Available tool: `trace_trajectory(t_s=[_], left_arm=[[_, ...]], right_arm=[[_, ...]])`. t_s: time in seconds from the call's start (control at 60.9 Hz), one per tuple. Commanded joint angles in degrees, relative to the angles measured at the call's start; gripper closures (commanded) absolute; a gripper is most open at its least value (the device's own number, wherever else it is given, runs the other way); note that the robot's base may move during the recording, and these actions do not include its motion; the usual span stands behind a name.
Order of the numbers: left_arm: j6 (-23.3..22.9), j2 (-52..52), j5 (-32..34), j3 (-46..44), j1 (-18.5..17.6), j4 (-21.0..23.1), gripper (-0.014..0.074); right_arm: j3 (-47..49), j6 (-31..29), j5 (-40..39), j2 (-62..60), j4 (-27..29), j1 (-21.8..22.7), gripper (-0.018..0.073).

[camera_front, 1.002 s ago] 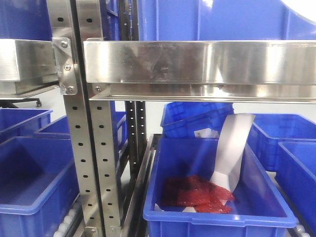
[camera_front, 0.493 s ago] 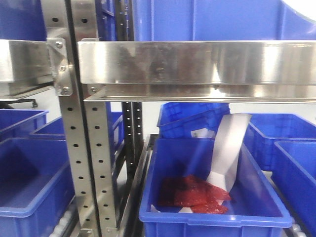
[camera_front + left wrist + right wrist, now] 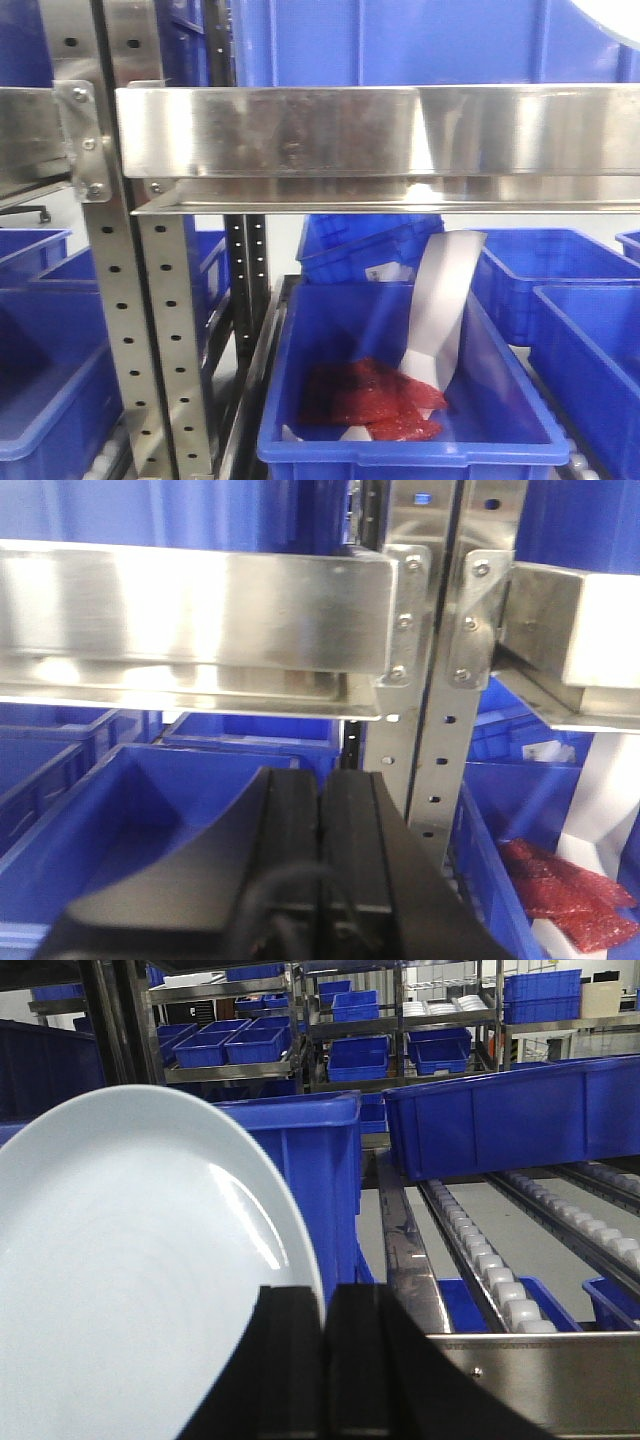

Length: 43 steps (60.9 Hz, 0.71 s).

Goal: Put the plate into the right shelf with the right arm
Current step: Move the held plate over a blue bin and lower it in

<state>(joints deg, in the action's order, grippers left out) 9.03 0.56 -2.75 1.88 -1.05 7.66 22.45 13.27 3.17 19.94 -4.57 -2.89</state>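
Leftward slides the right shelf [image 3: 300, 130] in frame; right end effector [image 3: 326, 1310], clamped on the plate [image 3: 130, 1290], mid-carry, must next reach in.

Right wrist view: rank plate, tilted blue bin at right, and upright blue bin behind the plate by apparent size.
1. plate, largest by far, though nearest the camera.
2. tilted blue bin.
3. upright blue bin, partly hidden by the plate; close to the tilted one, so unsure.
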Motion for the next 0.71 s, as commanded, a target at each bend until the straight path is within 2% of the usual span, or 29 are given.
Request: trace_trajectory(t_s=[0.0, 0.394, 0.69], left_arm=[[-0.4, 0.59, 5.16, 0.59, -0.11, 0.47, 0.0724], [-0.4, 0.59, 5.16, 0.59, -0.11, 0.47, 0.0724], [-0.4, 0.59, 5.16, 0.59, -0.11, 0.47, 0.0724]], right_arm=[[1.9, -0.36, -6.27, 0.54, -0.45, 0.31, 0.051], [2.7, -0.14, -6.22, 0.54, -0.45, 0.11, 0.051], [15.3, -0.14, -2.75, 8.09, -0.45, -0.26, 0.051]])
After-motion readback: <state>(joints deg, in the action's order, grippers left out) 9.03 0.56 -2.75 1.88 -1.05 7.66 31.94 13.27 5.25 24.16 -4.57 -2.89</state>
